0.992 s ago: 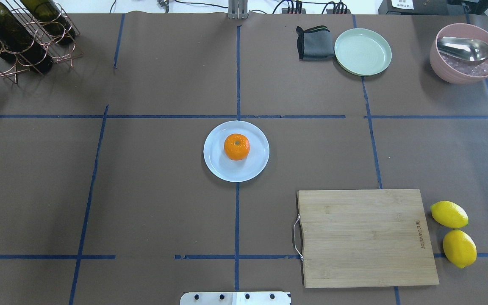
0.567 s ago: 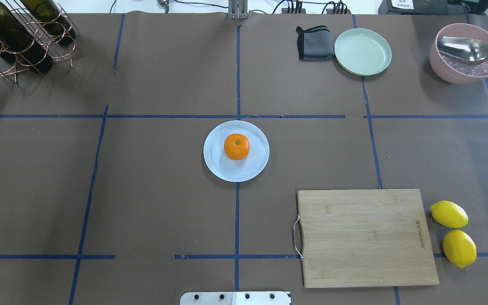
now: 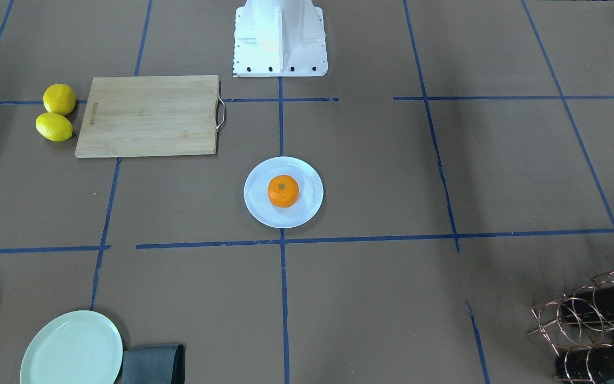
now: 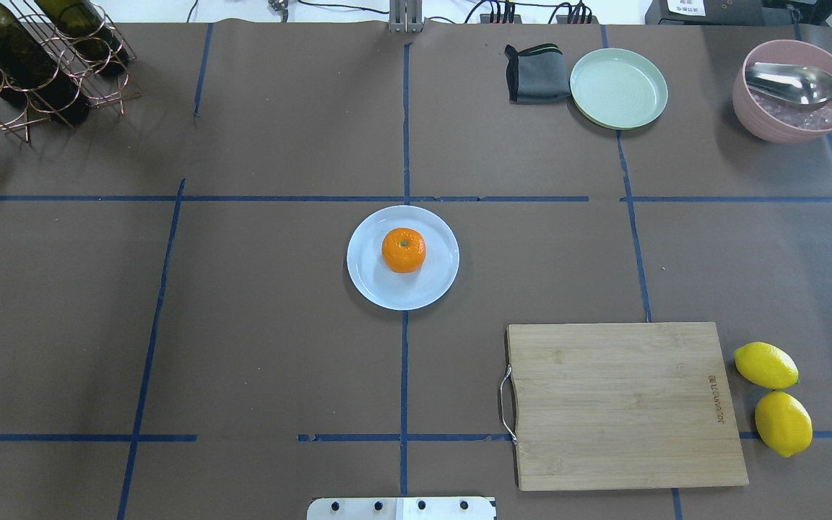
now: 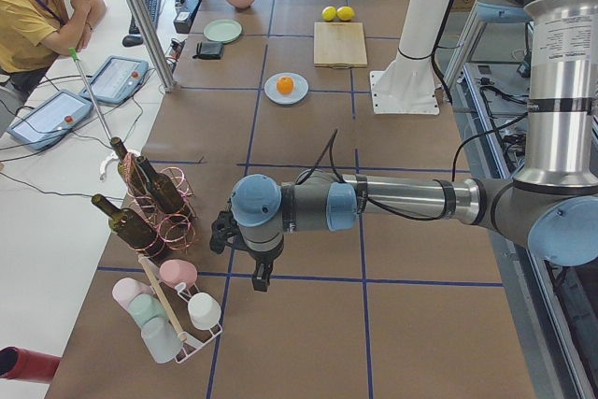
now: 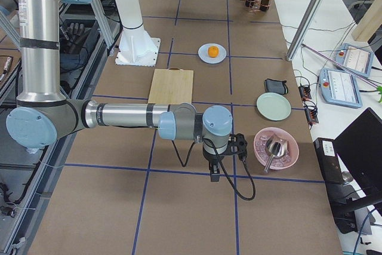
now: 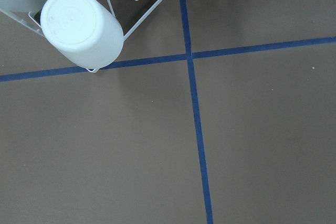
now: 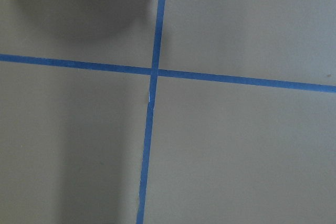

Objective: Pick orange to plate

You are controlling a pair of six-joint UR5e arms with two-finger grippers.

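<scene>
Finds the small, round, bright-orange orange (image 4: pixel 404 250) sitting stem dot up, about central in the round, pale bluish-white shallow plate (image 4: pixel 432 290), at the middle of the table where the blue tape lines cross. Touches nothing but that plate; has no finger anywhere near. Reads, as a judgement, as the placing step done, with only the parking of the arms in hand. Puts the left gripper (image 5: pixel 261 279) well apart from the fruit, hanging over bare brown paper toward the table's left end, beside the copper wire bottle rack (image 5: pixel 149 203) and the white wire cup rack (image 5: pixel 177 310). Puts the right gripper (image 6: pixel 213 173) equally far off toward the right end, near the pink bowl (image 6: pixel 276 147) with its metal scoop. Cannot tell of either tool whether spread or pressed together: seen in side views only, with no fingertip in either wrist camera. Leaves, further out, the rectangular bamboo cutting board (image 4: pixel 622 404) toward the robot-side edge, two yellow lemons (image 4: pixel 765 365) just beside its right edge, and a pale mint-green plate (image 4: pixel 618 88) with a folded grey cloth (image 4: pixel 534 74) by the far edge. Calls next for little: keeping both arms clear of the centre and of bowl and racks.
</scene>
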